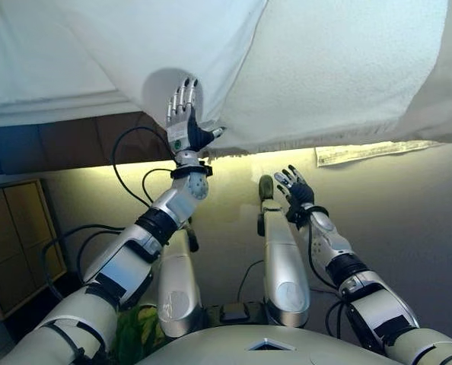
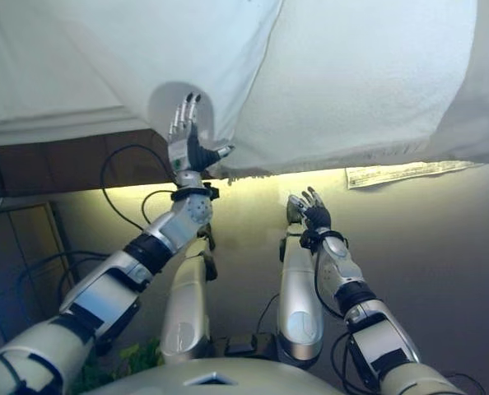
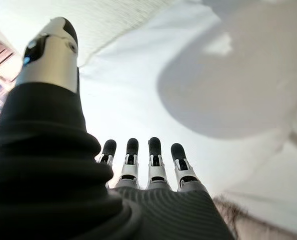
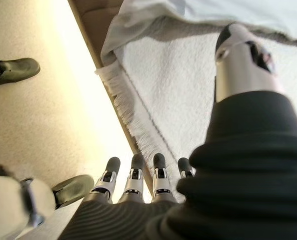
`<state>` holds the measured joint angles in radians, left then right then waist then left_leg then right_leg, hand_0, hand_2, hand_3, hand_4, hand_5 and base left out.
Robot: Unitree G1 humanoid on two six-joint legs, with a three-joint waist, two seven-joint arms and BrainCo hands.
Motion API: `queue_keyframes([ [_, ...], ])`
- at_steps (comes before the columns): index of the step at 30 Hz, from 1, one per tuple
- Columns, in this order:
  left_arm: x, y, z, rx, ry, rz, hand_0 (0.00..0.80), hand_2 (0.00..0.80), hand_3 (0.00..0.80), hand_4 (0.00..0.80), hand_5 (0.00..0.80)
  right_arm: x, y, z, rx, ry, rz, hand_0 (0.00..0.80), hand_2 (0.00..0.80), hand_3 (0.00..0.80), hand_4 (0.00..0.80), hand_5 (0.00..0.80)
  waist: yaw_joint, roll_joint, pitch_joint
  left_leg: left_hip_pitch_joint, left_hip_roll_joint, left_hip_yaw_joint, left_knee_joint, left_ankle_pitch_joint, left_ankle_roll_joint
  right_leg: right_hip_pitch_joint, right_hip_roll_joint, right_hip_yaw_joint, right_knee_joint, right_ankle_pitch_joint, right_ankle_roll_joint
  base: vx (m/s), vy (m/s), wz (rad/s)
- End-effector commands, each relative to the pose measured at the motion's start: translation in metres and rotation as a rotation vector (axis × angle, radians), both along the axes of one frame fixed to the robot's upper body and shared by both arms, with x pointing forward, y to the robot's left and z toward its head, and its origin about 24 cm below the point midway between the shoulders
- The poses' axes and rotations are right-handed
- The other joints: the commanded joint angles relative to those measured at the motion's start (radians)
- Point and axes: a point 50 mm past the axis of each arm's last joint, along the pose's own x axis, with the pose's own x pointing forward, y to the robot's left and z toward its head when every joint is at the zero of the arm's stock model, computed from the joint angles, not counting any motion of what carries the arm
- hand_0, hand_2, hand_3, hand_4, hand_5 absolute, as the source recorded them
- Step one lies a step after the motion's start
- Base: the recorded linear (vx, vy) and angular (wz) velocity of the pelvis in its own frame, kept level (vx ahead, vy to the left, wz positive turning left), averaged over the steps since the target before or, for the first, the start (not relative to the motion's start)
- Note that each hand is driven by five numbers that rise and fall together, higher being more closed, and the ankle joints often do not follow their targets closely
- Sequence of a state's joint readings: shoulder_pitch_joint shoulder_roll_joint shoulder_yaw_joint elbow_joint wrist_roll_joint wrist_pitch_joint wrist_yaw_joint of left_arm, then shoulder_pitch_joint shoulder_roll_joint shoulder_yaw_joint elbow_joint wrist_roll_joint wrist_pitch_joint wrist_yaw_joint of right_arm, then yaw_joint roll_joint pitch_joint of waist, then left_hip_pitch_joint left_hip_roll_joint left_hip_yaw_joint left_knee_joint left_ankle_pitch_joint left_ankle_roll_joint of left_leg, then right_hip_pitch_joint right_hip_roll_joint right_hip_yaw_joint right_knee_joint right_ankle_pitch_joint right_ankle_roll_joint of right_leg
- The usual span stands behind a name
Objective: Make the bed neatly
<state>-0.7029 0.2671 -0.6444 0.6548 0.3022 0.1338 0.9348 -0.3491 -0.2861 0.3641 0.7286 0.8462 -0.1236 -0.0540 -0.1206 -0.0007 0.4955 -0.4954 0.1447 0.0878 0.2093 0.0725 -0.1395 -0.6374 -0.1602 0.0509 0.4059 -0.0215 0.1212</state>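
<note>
A smooth white sheet (image 1: 127, 46) covers the left part of the bed and hangs over its near edge. Beside it on the right lies a textured white blanket (image 1: 340, 68) with a fringed hem (image 4: 131, 125). My left hand (image 1: 184, 125) is raised at the sheet's hanging edge, open, with straight fingers (image 3: 141, 160) close to the cloth; whether they touch it I cannot tell. My right hand (image 1: 296, 190) hovers lower, over the floor and short of the blanket's fringe, open and holding nothing.
A dark wooden bed frame (image 1: 74, 141) shows under the sheet at the left. A light wooden cabinet (image 1: 17, 236) stands on the floor at the far left. A strip of fringed cloth (image 1: 370, 152) hangs below the blanket at the right.
</note>
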Motion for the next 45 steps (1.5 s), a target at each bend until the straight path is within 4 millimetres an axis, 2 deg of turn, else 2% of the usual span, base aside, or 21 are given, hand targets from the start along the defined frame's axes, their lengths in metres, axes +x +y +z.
queue_keyframes([
  [1, 0.011, 0.012, 0.041, 0.054, -0.223, 0.091, 0.0, 0.0, 0.0, 0.0, 0.0, 0.0, 0.011, 0.013, 0.037, -0.069, 0.035, 0.0, 0.0, 0.0, 0.0, 0.0, -0.007, -0.036, 0.024, -0.134, 0.026, -0.066, 0.21, -0.045, 0.02, -0.012, -0.044, -0.031, -0.022, 0.098, 0.018, 0.001, 0.025, -0.08],
  [6, 0.017, 0.036, 0.05, 0.136, -0.261, 0.22, 0.0, 0.0, 0.0, 0.0, 0.0, 0.0, 0.015, 0.017, 0.054, -0.08, 0.055, 0.0, 0.0, 0.0, 0.0, 0.0, -0.005, -0.046, 0.024, -0.212, 0.03, -0.084, 0.345, -0.104, 0.033, -0.083, -0.035, -0.018, 0.103, 0.056, 0.006, 0.005, -0.002, -0.02],
  [11, 0.025, 0.046, 0.06, 0.2, -0.269, 0.261, 0.0, 0.0, 0.0, 0.0, 0.0, 0.004, 0.026, 0.024, 0.062, -0.096, 0.074, 0.0, 0.0, 0.0, 0.0, 0.0, -0.008, -0.054, 0.024, -0.271, 0.036, -0.088, 0.403, -0.12, 0.045, -0.138, -0.026, -0.009, 0.148, 0.048, -0.003, -0.008, 0.009, -0.08],
  [21, 0.035, 0.041, 0.071, 0.155, -0.256, 0.232, 0.0, 0.0, 0.0, 0.0, 0.0, 0.013, 0.044, 0.038, 0.098, -0.128, 0.116, 0.0, 0.0, 0.0, 0.0, 0.0, -0.027, -0.075, 0.024, -0.337, 0.043, -0.079, 0.412, -0.107, 0.047, -0.2, -0.013, -0.014, 0.14, 0.071, -0.003, -0.011, 0.001, -0.02],
  [27, 0.039, 0.032, 0.079, 0.077, -0.252, 0.189, 0.0, 0.0, 0.0, 0.0, 0.0, 0.013, 0.045, 0.039, 0.113, -0.132, 0.119, 0.0, 0.0, 0.0, 0.0, 0.0, -0.041, -0.081, 0.024, -0.377, 0.045, -0.076, 0.416, -0.1, 0.045, -0.237, -0.002, -0.014, 0.142, 0.076, -0.006, -0.002, -0.031, -0.03],
  [32, 0.042, 0.026, 0.086, 0.081, -0.248, 0.186, 0.0, 0.0, 0.0, 0.0, 0.0, 0.014, 0.045, 0.041, 0.124, -0.142, 0.12, 0.0, 0.0, 0.0, 0.0, 0.0, -0.057, -0.089, 0.024, -0.405, 0.048, -0.077, 0.425, -0.096, 0.042, -0.262, 0.008, -0.01, 0.144, 0.081, -0.011, -0.002, -0.039, -0.05],
  [34, 0.044, 0.029, 0.093, 0.08, -0.255, 0.201, 0.0, 0.0, 0.0, 0.0, 0.0, 0.014, 0.045, 0.043, 0.122, -0.145, 0.125, 0.0, 0.0, 0.0, 0.0, 0.0, -0.067, -0.093, 0.024, -0.412, 0.052, -0.077, 0.43, -0.097, 0.041, -0.27, 0.014, -0.006, 0.145, 0.082, -0.014, 0.037, -0.013, -0.04],
  [35, 0.045, 0.031, 0.094, 0.081, -0.253, 0.206, 0.0, 0.0, 0.0, 0.0, 0.0, 0.013, 0.044, 0.041, 0.121, -0.14, 0.127, 0.0, 0.0, 0.0, 0.0, 0.0, -0.068, -0.092, 0.024, -0.398, 0.057, -0.081, 0.442, -0.129, 0.033, -0.258, 0.019, -0.005, 0.159, 0.053, -0.011, 0.078, -0.008, -0.07],
  [40, 0.05, 0.047, 0.109, 0.087, -0.257, 0.266, 0.0, 0.0, 0.0, 0.0, 0.0, 0.012, 0.04, 0.044, 0.122, -0.164, 0.143, 0.0, 0.0, 0.0, 0.0, 0.0, -0.088, -0.093, 0.024, -0.408, 0.066, -0.076, 0.451, -0.131, 0.03, -0.274, 0.024, -0.003, 0.162, 0.055, -0.016, 0.004, 0.005, -0.12],
  [45, 0.053, 0.066, 0.116, 0.101, -0.243, 0.335, 0.0, 0.0, 0.0, 0.0, 0.0, 0.011, 0.04, 0.046, 0.125, -0.186, 0.162, 0.0, 0.0, 0.0, 0.0, 0.0, -0.099, -0.099, 0.024, -0.415, 0.074, -0.071, 0.451, -0.13, 0.024, -0.284, 0.018, -0.009, 0.149, 0.063, -0.017, -0.005, 0.009, -0.04],
])
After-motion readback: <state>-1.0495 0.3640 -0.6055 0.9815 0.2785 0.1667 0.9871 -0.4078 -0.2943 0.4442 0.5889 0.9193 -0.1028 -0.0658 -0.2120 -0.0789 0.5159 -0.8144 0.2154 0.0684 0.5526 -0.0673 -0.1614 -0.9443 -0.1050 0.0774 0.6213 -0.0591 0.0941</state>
